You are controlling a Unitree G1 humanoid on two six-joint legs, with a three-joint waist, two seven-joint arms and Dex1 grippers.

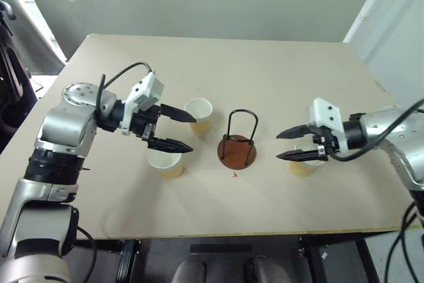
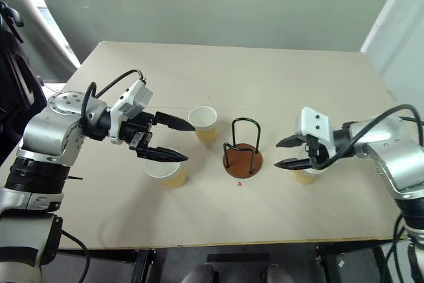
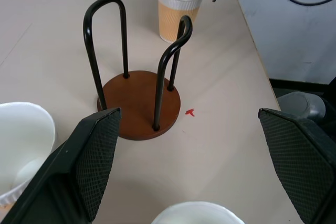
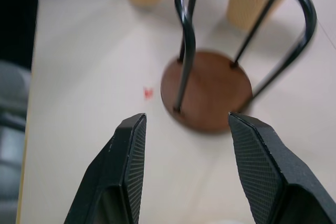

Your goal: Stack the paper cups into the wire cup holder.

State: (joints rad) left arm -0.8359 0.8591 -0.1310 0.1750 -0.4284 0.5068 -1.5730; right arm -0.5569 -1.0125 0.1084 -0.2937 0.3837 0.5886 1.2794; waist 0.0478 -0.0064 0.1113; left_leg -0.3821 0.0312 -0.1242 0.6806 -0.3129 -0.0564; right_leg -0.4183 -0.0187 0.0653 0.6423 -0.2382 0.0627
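Observation:
The wire cup holder (image 1: 237, 152) stands at the table's middle: black wire loops on a round reddish-brown base, with nothing inside. Three tan paper cups stand upright on the table. One cup (image 1: 199, 116) is just left of the holder, toward the far side. A second cup (image 1: 166, 164) sits nearer, directly under my left gripper (image 1: 182, 129), which hovers open and empty, pointing at the holder. The third cup (image 1: 301, 165) stands right of the holder. My right gripper (image 1: 279, 145) hangs open just over its rim, holding nothing, its fingertips aimed at the holder (image 4: 210, 90).
A small red mark (image 1: 234, 175) lies on the beige table (image 1: 265, 71) in front of the holder. The table's front edge runs close below the cups. Dark equipment (image 1: 10, 64) stands off the left side.

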